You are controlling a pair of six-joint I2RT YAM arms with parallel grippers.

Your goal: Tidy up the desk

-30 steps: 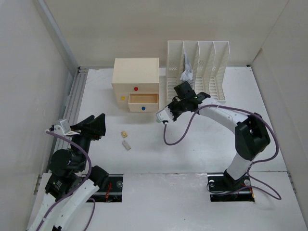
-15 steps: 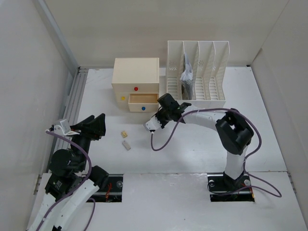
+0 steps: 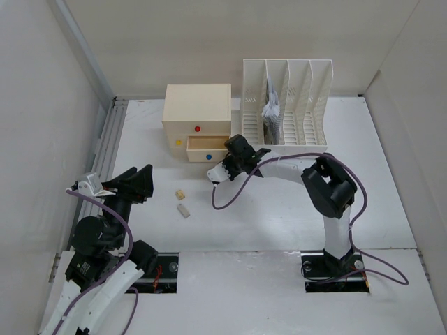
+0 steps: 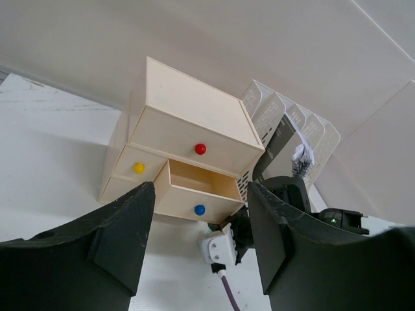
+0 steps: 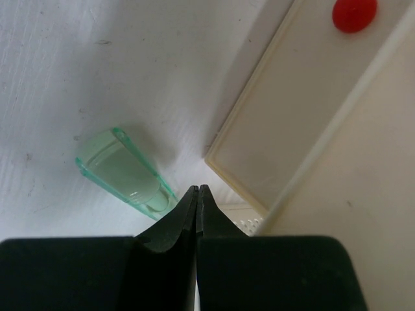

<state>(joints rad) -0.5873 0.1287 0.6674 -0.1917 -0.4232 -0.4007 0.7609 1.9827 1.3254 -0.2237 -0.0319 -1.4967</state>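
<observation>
Desk first: the large flat white tabletop (image 3: 279, 209) fills the floor of the pale-walled cell, with a grooved metal rail (image 3: 108, 139) along its left edge and both arm bases at its near edge.

At the far side of the desk stands a small cream drawer box (image 3: 197, 115) with a red knob (image 4: 200, 148), a yellow knob (image 4: 139, 168) and a blue knob (image 4: 199, 209). The drawer with the blue knob (image 3: 207, 148) is pulled out and the others are shut. Just right of the box stands a white slotted file rack (image 3: 290, 105), with crumpled paper (image 3: 271, 108) in one of its slots.

The right gripper (image 5: 197, 192) is low over the desk, just beside the front of the drawer box. Its fingertips meet fully and nothing is between them. A small clear green plastic piece (image 5: 123, 172) lies on the desk near the box, just ahead of these tips and not touching them.

The left gripper (image 3: 140, 178) hangs above the left side of the desk near the rail. Its fingers are spread wide and it holds nothing. Two small things lie on the desk between the arms — a yellowish bit (image 3: 180, 193) and a pale little block (image 3: 184, 209), near each other but apart.
</observation>
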